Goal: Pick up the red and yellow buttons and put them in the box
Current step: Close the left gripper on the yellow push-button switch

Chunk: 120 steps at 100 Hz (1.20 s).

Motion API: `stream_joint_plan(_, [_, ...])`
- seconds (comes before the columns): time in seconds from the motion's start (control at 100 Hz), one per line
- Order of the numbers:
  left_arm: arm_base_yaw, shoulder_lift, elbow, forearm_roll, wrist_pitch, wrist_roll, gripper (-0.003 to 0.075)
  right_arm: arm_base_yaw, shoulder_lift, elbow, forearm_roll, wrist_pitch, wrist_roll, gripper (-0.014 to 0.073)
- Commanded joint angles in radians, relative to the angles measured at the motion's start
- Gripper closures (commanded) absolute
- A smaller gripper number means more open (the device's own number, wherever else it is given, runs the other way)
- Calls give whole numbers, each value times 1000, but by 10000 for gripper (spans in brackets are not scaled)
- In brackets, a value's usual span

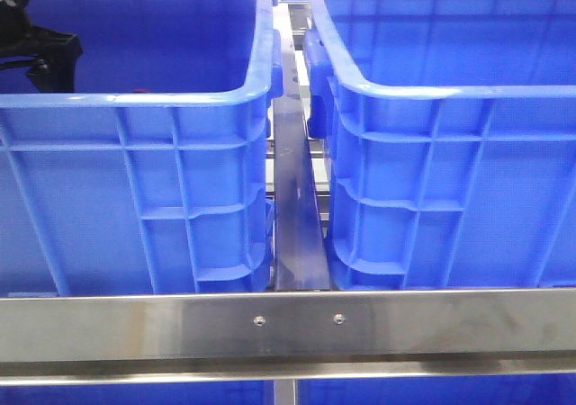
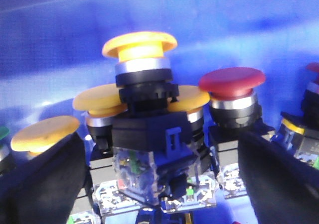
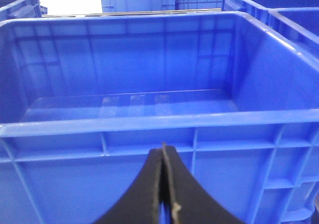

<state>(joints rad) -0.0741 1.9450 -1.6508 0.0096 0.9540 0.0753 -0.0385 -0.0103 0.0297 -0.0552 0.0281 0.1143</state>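
Two blue crates sit side by side behind the steel rail (image 1: 288, 319). My left gripper (image 2: 159, 184) is spread wide inside the left crate (image 1: 135, 189), its fingers flanking a yellow button (image 2: 139, 46), a red button (image 2: 232, 81) just beside. My right gripper (image 3: 163, 184) is pinched empty before the box (image 3: 149, 124).

An industrial sorting or warehouse-type workstation: large ribbed blue plastic crates (image 1: 135, 189) sit side by side on a bare stainless-steel rack (image 1: 288, 328), further identical crates (image 3: 137, 0) stand far behind, and one crate holds loose push-button switch parts (image 2: 144, 109).
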Motion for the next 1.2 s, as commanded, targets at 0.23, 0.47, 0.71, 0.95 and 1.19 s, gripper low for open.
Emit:
stream_joint_plan(0.23, [0,-47,-33,2,-30,-9,139,-6,-23,-17,-11,-78,-2,662])
stream_joint_plan(0.47, [0,-40,-33,11,5,-9,311,-6,-23,-17,-11,-78,-2,662])
stream_joint_plan(0.71, [0,-31,-33,17,29,-9,493,-6,-23,-17,-11,-78,-2,662])
stream_joint_plan(0.95, [0,-44,-35,17,24,-9,493,-6,-23,-17,-11,-78,-2,662])
stream_joint_plan(1.19, [0,-139,-35,-22,7,10,493,-6,-23,-17,-11,-78,-2,662])
